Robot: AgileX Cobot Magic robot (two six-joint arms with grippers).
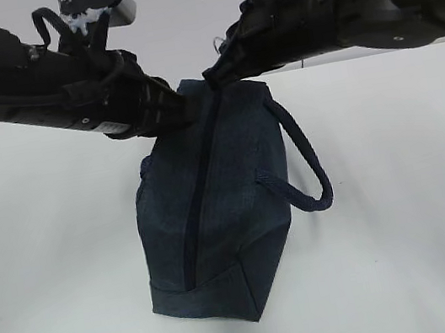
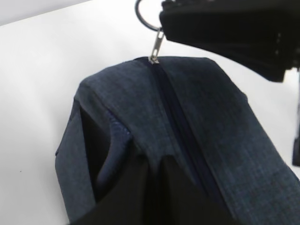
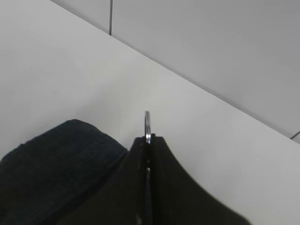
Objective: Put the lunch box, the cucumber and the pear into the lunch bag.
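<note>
The dark navy lunch bag (image 1: 213,211) lies on the white table, its long zipper (image 1: 196,213) shut along the top. My left gripper (image 1: 181,109) is shut on a fold of the bag's fabric (image 2: 150,154) at the far end. My right gripper (image 1: 212,78) is shut on the metal ring pull (image 3: 147,124) at that far end; the ring and zipper tab show in the left wrist view (image 2: 157,44). One looped strap handle (image 1: 303,161) hangs on the right side. The lunch box, the cucumber and the pear are out of view.
The white table (image 1: 418,211) spreads around the bag on all sides. A pale wall with a seam (image 3: 197,51) runs behind the table's far edge.
</note>
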